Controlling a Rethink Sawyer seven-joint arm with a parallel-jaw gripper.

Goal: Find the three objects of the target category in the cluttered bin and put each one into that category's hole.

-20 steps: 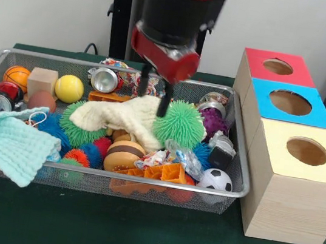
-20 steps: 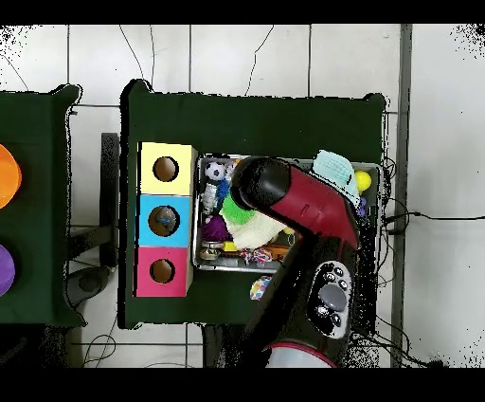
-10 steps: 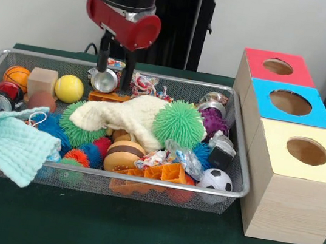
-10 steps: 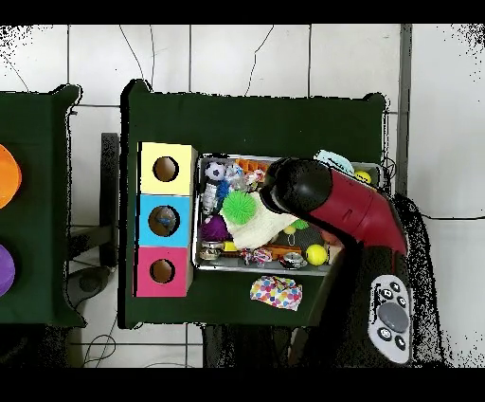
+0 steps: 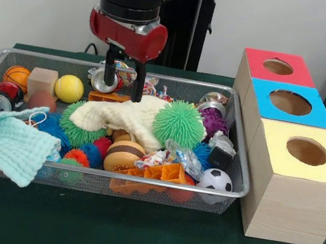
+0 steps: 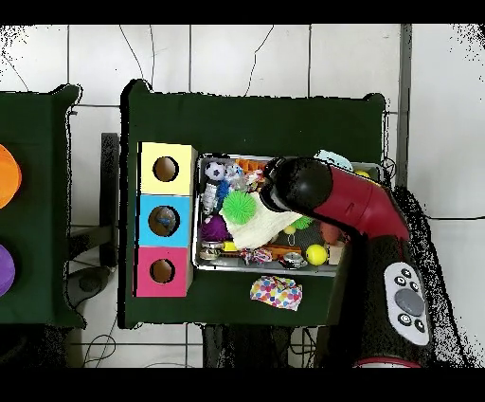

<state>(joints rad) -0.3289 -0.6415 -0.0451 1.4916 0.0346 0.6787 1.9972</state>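
Observation:
The bin [image 5: 142,180] is a wide wire-mesh basket full of mixed toys, cans and cloths. My gripper [image 5: 121,91] hangs open and empty over the bin's front middle. Its left fingertip [image 5: 106,83] is in front of a silver can [image 5: 100,79], and its right one is just above a cream cloth [image 5: 124,116]. A green spiky ball [image 5: 179,123] lies to the right of the gripper. Three wooden boxes with holes stand to the right: red [image 5: 278,67], blue [image 5: 290,103] and yellow [image 5: 306,151]. In the overhead view the arm [image 6: 303,185] covers the bin's middle and hides the gripper.
Also in the bin: a mint cloth [image 5: 15,146] draped over the front left rim, a yellow ball [image 5: 69,88], a wooden block [image 5: 41,81], a small basketball [image 5: 16,75], a toy burger [image 5: 123,155] and a soccer ball [image 5: 217,180]. A spotted object [image 6: 276,291] lies on the table outside the bin.
The gripper left the green spiky ball and went left and slightly up, still over the bin's front half. Since half a second ago it has shifted slightly right and lower, still open.

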